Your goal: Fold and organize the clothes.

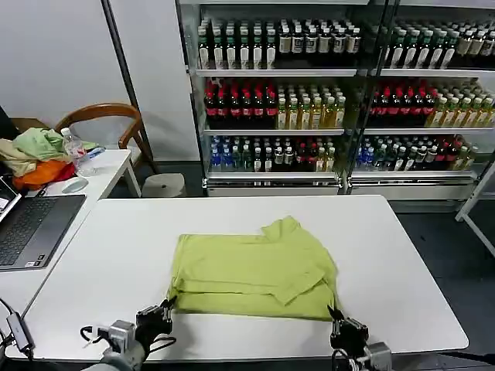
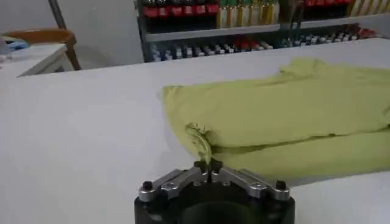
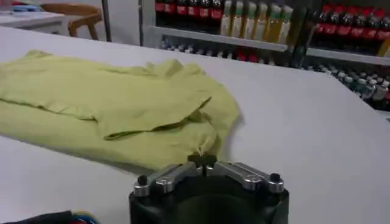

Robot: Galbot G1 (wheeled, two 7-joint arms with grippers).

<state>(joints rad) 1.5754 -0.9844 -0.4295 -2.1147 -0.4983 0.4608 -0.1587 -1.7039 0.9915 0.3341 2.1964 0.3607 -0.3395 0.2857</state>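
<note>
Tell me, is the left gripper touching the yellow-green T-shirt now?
Touching. In the left wrist view the left gripper has its fingertips closed on a pinched-up corner of the T-shirt; the cloth rises into them with no gap.

Looked like a lab or test room dressed up as a shop. Had glass-fronted drink shelves (image 1: 340, 93) along the back wall, packed with rows of bottles (image 1: 240, 104). Held a plain white table (image 1: 116, 255) in front, a side desk (image 1: 108, 166) with an open laptop (image 1: 31, 228), a wooden chair (image 1: 108, 116) and a heap of clothes (image 1: 35, 154).
</note>
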